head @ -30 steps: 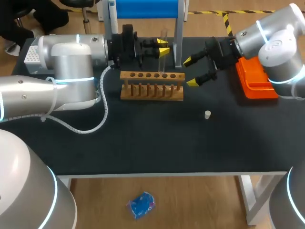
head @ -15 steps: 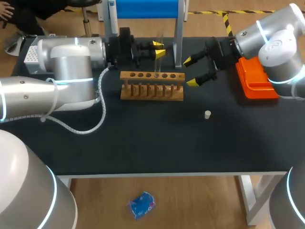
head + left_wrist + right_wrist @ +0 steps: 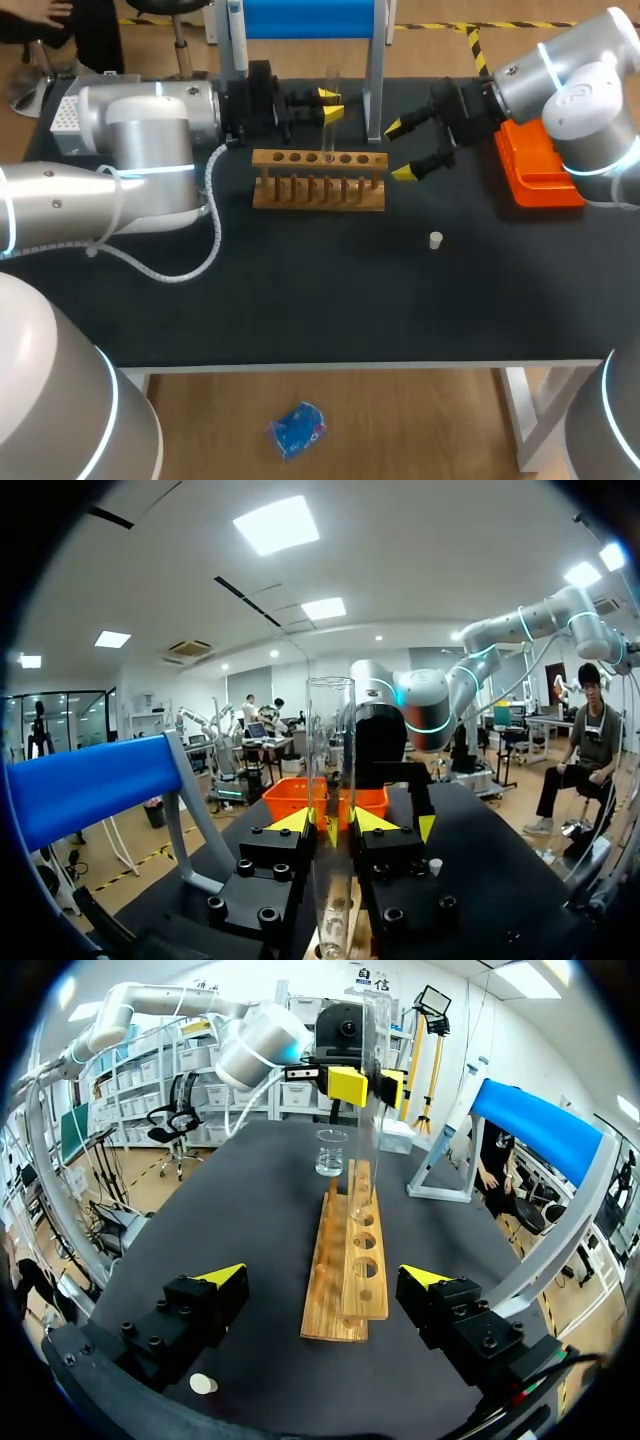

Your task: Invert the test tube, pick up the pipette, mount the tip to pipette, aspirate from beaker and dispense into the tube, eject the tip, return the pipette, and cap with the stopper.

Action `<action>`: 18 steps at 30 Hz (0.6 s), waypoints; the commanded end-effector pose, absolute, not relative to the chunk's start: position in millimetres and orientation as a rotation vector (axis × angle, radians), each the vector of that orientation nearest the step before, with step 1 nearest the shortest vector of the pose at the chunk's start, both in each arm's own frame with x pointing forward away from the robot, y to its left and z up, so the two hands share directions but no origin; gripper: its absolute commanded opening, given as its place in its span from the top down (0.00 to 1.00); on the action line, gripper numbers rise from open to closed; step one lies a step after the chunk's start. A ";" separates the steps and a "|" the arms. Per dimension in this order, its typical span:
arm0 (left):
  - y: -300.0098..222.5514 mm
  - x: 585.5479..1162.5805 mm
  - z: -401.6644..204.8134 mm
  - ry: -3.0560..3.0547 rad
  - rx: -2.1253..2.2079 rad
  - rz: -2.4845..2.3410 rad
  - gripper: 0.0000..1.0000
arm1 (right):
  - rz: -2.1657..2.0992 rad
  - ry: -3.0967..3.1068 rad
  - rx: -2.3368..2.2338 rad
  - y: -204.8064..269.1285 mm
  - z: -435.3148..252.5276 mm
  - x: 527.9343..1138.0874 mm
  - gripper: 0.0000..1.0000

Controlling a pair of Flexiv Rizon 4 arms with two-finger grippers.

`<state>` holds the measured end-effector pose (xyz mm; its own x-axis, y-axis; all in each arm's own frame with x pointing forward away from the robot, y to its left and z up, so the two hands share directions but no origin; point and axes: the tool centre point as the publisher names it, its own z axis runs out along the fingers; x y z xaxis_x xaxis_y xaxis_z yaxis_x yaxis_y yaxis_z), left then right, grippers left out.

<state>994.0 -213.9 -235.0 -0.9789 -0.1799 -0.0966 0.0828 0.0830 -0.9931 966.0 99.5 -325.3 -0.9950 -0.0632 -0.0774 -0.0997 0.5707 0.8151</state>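
One clear glass test tube (image 3: 328, 138) stood upright at one wooden rack (image 3: 318, 190), pinched by the left gripper (image 3: 331, 105); the right gripper (image 3: 399, 150) hung spread (one small white stopper (image 3: 436, 240) nearby).

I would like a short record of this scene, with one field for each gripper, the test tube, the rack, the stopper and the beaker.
left gripper: shut on the test tube, above the wooden rack
right gripper: open, empty, beside the rack's right end
test tube: upright, lower end at a rack hole; seated or not, cannot tell
wooden rack: standing on the table
stopper: on the table, apart from rack and grippers
beaker: on the table, past the rack's far end from the right gripper
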 end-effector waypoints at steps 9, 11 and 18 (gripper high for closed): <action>-214.2 1000.4 -240.0 2.159 -0.089 -2.000 1.00 | 1.432 2.751 -0.146 98.7 -325.3 967.0 0.00; -214.5 1000.3 -241.7 2.158 -0.090 -2.002 1.00 | 1.432 2.751 -0.146 98.7 -325.3 967.0 0.00; -215.7 1001.3 -246.5 2.150 -0.096 -2.014 1.00 | 1.432 2.751 -0.146 98.7 -325.3 967.0 0.00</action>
<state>998.2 -214.1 -242.8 -0.9783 -0.1837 -0.0955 0.0821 0.0792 -0.9935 966.0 99.5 -325.3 -0.9950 -0.0632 -0.0774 -0.0997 0.5707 0.8151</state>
